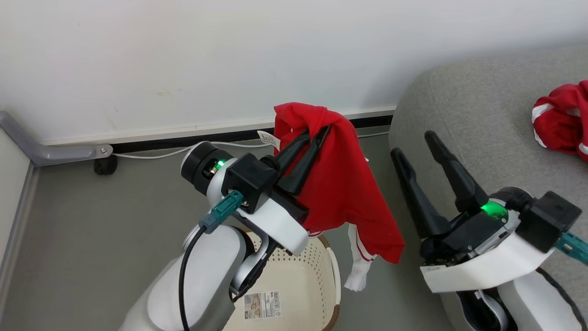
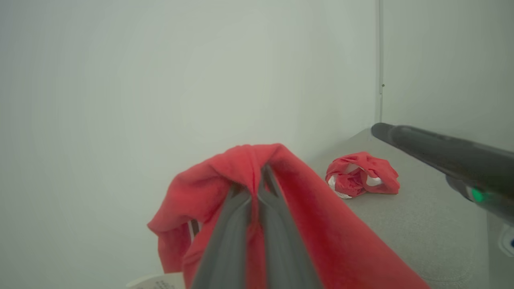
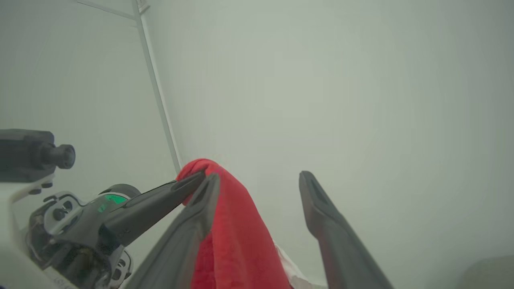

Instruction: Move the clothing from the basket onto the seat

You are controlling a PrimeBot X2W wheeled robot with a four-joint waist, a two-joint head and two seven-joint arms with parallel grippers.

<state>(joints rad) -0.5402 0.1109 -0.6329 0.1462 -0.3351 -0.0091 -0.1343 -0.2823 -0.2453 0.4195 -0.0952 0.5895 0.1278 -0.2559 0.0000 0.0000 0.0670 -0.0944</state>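
My left gripper [image 1: 317, 132] is shut on a piece of red clothing [image 1: 342, 184], which hangs from its fingertips with a white-striped sleeve dangling above the floor. Below it stands the cream basket [image 1: 317, 257], partly hidden by my left arm; the part of its inside that shows is bare. In the left wrist view the clothing [image 2: 329, 237] drapes over my shut left gripper [image 2: 261, 173]. A second red garment [image 1: 560, 119] lies bunched on the grey seat [image 1: 459, 101] at the right. My right gripper [image 1: 412, 145] is open beside the hanging cloth, with nothing between its fingers [image 3: 317, 200].
A white wall and baseboard run behind, with a white cable [image 1: 151, 154] along the floor. A grey metal bracket with a black caster [image 1: 103, 163] sits at the left. Grey floor lies between the basket and the seat [image 2: 421, 224].
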